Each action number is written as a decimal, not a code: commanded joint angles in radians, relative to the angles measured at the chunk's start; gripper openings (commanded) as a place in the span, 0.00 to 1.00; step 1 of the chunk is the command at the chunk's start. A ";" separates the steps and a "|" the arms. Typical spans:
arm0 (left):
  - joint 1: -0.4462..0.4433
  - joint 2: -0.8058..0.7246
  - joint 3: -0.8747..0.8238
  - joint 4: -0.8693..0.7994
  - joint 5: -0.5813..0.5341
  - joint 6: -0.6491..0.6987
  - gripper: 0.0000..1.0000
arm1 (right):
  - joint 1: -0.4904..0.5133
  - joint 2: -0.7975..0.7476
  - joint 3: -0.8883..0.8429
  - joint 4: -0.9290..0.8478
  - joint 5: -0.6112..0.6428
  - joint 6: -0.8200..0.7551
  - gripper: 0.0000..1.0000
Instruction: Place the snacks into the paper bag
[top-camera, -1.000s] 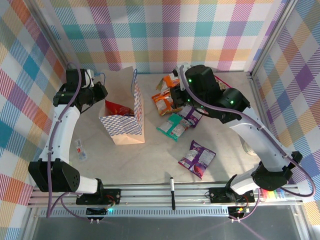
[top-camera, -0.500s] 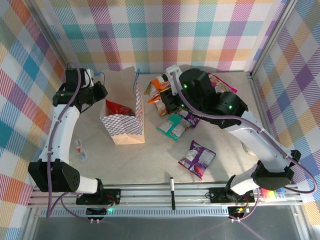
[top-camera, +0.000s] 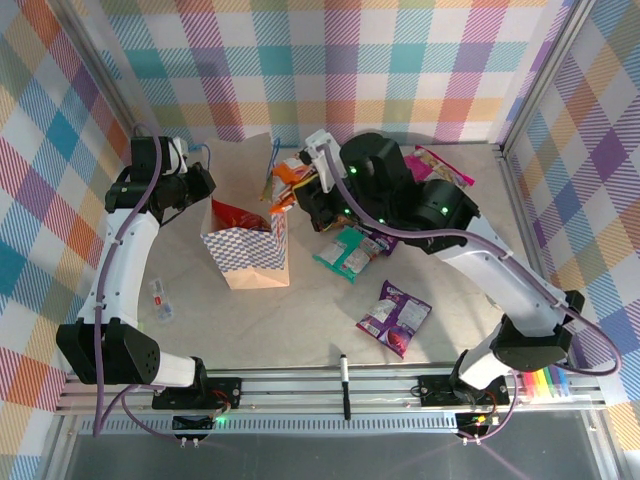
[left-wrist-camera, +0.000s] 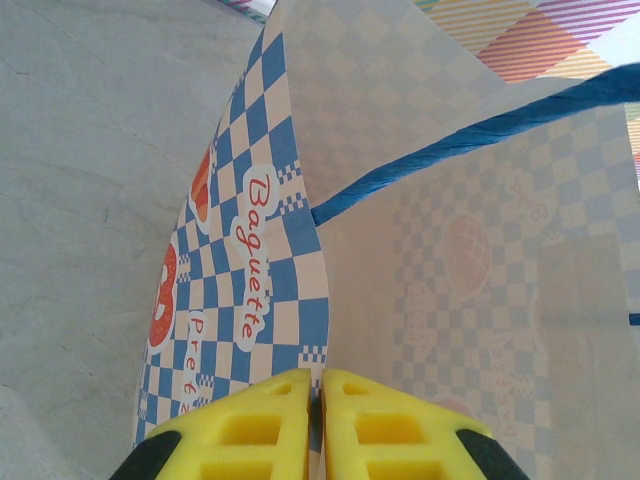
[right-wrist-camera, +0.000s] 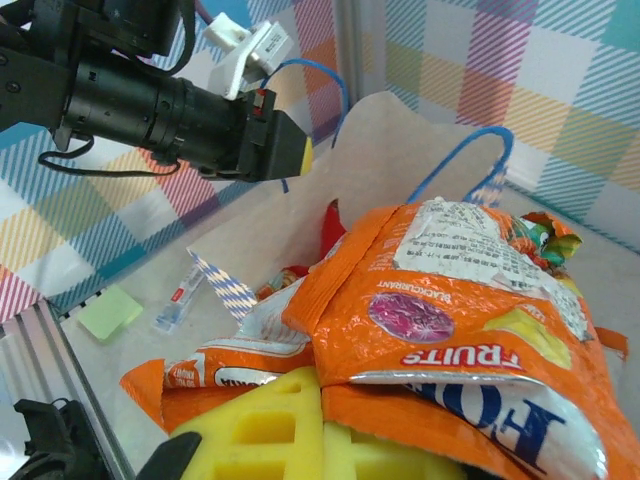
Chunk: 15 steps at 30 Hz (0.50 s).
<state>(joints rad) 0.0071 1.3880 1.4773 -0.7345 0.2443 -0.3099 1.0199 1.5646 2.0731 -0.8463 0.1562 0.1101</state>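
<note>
The right gripper is clamped on the lower edge of the orange snack packets, held just beside the open mouth of the paper bag. They look light, crinkly and slick (apt to slip from a shallow pinch), so the flat sealed seam seems the safest hold. The left gripper pinches the bag's thin, floppy wall at its top edge.

3 walls of pastel plaid cloth, checked in pink, teal, orange and purple, close in a pale, faintly mottled table. Grey metal posts stand at the far corners, and a ribbed metal rail runs along the near edge. Light is even and soft, shadows faint.
</note>
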 joint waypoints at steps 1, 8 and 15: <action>-0.008 -0.044 0.014 -0.025 0.021 0.005 0.11 | 0.010 0.037 0.078 0.060 -0.060 -0.029 0.00; -0.007 -0.053 0.008 -0.029 0.042 0.006 0.12 | 0.010 0.186 0.244 0.009 -0.119 -0.071 0.00; -0.007 -0.062 0.010 -0.039 0.032 0.012 0.12 | -0.001 0.298 0.357 -0.006 -0.114 -0.091 0.00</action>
<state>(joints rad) 0.0071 1.3560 1.4773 -0.7551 0.2535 -0.3096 1.0222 1.8446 2.3657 -0.8719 0.0597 0.0479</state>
